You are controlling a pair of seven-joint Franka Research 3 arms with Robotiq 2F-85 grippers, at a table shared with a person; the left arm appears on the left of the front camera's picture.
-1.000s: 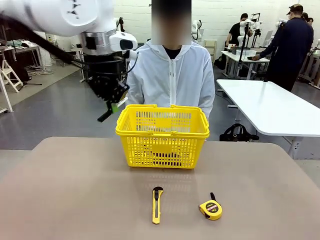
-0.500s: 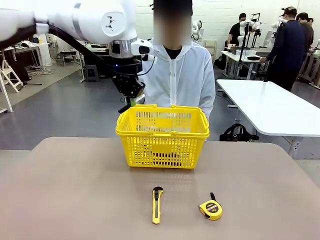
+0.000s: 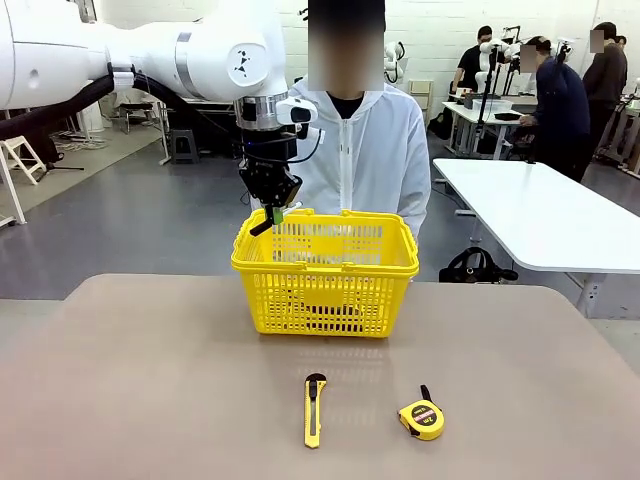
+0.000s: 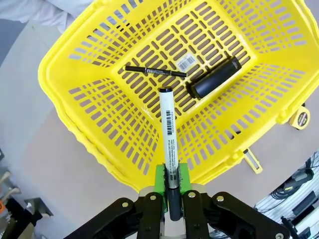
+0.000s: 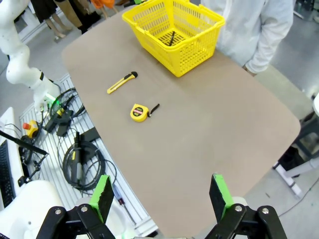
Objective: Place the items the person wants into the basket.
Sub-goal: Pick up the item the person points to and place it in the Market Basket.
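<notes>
My left gripper (image 3: pixel 273 207) hangs over the back left corner of the yellow basket (image 3: pixel 300 300), shut on a marker (image 3: pixel 266 223). In the left wrist view the marker (image 4: pixel 168 142), white-barrelled with black ends, points out about level over the basket (image 4: pixel 94 104) from the green pads (image 4: pixel 159 175). On the basket floor lie a slim black pen (image 4: pixel 155 71) and a thick black cylinder (image 4: pixel 214 78). The person (image 3: pixel 345 150) in a white jacket stands right behind the basket. My right gripper (image 5: pixel 160 196) is open, high off the table's near corner, holding nothing.
A yellow-black utility knife (image 3: pixel 314 408) and a yellow tape measure (image 3: pixel 421 417) lie on the tan table (image 3: pixel 150 380) in front of the basket. A white table (image 3: pixel 540 215) stands at the back right, with people working behind it.
My left arm has swung right and away from the camera, carrying the marker from left of the basket to above its back left corner. The right gripper stays open.
</notes>
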